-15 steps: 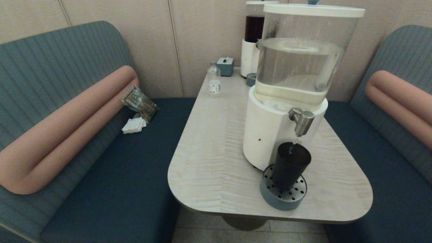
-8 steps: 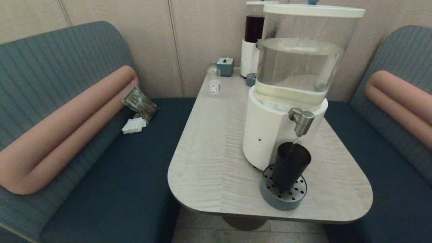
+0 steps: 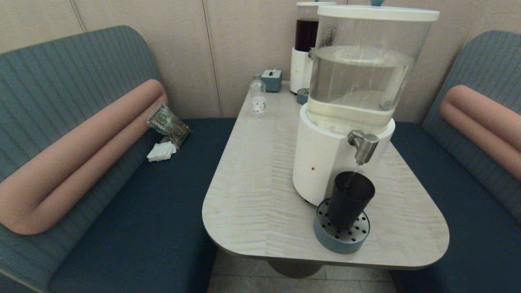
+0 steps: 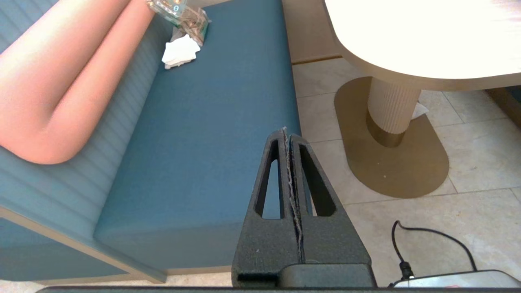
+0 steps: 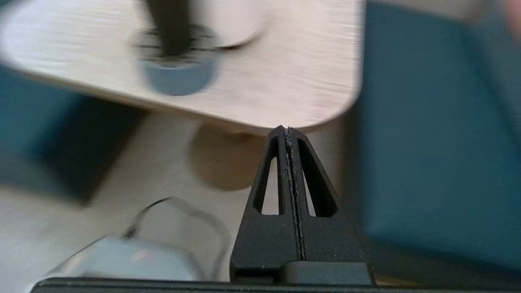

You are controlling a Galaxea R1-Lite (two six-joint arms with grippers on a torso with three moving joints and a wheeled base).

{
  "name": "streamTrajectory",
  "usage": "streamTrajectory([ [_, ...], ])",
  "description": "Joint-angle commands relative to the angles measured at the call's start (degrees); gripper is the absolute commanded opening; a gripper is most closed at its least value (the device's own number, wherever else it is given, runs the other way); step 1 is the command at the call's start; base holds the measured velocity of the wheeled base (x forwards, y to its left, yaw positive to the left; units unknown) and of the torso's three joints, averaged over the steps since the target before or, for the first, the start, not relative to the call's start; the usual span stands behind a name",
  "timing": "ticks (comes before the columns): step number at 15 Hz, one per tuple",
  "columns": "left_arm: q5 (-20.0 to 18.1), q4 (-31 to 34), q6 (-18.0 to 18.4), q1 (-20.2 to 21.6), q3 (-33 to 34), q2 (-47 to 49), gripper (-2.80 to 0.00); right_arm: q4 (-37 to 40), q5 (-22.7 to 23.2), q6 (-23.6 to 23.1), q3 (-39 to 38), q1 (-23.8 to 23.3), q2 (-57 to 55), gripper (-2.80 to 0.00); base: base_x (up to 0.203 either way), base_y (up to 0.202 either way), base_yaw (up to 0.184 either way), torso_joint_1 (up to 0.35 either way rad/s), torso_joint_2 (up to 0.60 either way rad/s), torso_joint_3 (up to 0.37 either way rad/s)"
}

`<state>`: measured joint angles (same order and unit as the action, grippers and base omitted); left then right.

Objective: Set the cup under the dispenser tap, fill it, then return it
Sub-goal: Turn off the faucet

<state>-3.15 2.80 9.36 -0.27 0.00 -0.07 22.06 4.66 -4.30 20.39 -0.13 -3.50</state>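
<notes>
The dark cup [image 3: 349, 198] stands upright on the round blue-grey drip tray [image 3: 341, 239], straight below the steel dispenser tap [image 3: 363, 145]. A thin stream runs from the tap into the cup. The cup [image 5: 169, 26] and tray show blurred in the right wrist view. Neither arm appears in the head view. My left gripper [image 4: 286, 132] is shut and empty, low beside the left bench, below table height. My right gripper [image 5: 285, 130] is shut and empty, below the table's near edge [image 5: 252, 122].
The big clear-tank dispenser [image 3: 346, 101] takes the table's right half. A small clear bottle [image 3: 257, 100], a small blue box [image 3: 272, 79] and a dispenser with dark red liquid [image 3: 304, 44] stand at the far end. Benches flank the table; a packet and napkins [image 3: 167, 134] lie on the left bench.
The head view is nearly the same; water keeps running from the tap into the cup. No arm shows in it.
</notes>
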Motion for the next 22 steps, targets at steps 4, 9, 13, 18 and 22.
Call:
streamTrajectory([
  [4, 0.0, 0.0, 0.0, 0.0, 0.0, 0.1, -2.8, -29.8, -7.4, -2.5, -20.2, 0.0, 3.4, -2.8, 0.0, 0.0, 0.0, 0.0, 0.0, 0.0],
  [9, 0.0, 0.0, 0.0, 0.0, 0.0, 0.1, -2.8, -28.3, -6.5, -2.6, -21.0, 0.0, 3.2, -2.8, 0.0, 0.0, 0.0, 0.0, 0.0, 0.0],
  [13, 0.0, 0.0, 0.0, 0.0, 0.0, 0.1, -2.8, -25.8, -4.7, -0.9, -21.1, 0.0, 3.4, -2.8, 0.0, 0.0, 0.0, 0.0, 0.0, 0.0],
  [18, 0.0, -0.1, 0.0, 0.0, -0.1, 0.1, -2.8, -20.7, -4.7, 4.6, -19.8, 0.1, 3.2, -2.8, 0.0, 0.0, 0.0, 0.0, 0.0, 0.0],
  [22, 0.7, -0.3, -1.5, 0.0, 0.0, 0.0, -2.8, -21.4, -4.7, 4.9, -20.0, 0.1, 3.3, -2.8, 0.0, 0.0, 0.0, 0.0, 0.0, 0.0],
])
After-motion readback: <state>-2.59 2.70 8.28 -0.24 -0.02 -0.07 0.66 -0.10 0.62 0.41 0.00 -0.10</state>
